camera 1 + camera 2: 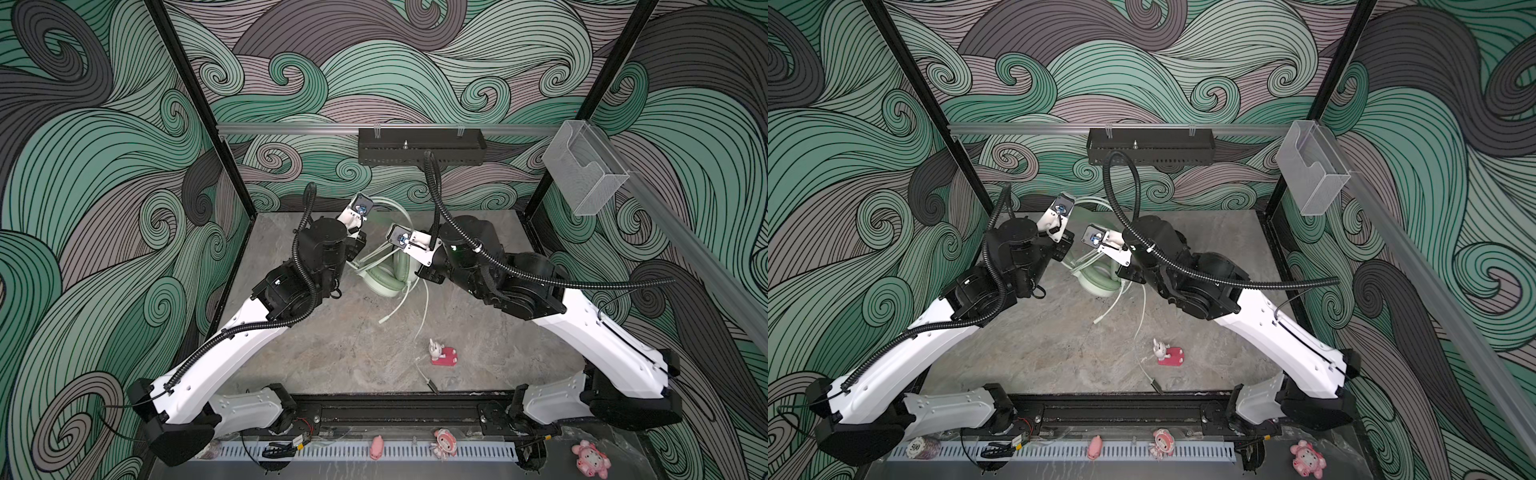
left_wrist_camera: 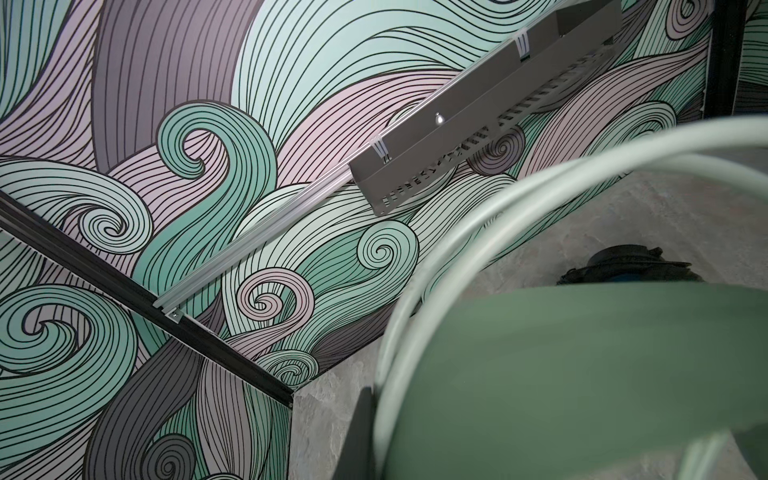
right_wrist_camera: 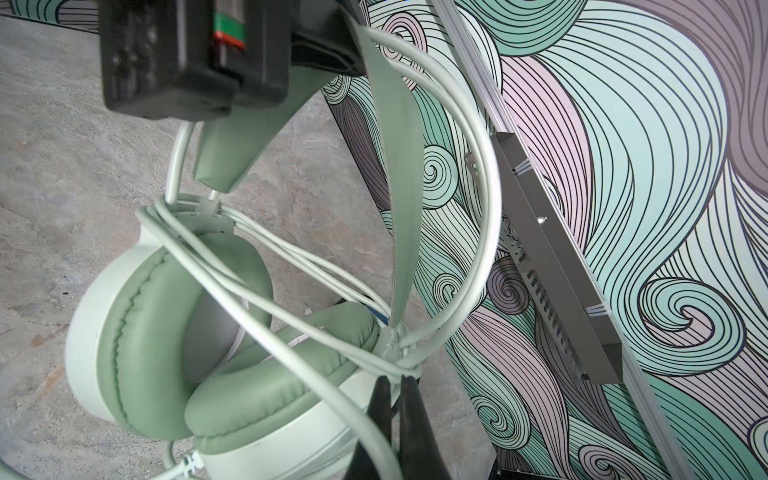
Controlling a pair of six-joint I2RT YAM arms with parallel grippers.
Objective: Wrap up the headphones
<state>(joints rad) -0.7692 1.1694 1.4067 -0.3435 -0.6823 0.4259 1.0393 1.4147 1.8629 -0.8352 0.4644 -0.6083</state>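
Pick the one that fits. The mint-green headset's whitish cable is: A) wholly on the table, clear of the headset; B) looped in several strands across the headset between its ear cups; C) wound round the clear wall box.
B: in the right wrist view several strands of the cable cross the mint-green headset from one ear cup's yoke to the other's.

The only marking that can be read is the number "500", printed on a round chip (image 1: 922,448). It lies at the near left, by the left end of the slotted white strip (image 1: 1059,451).
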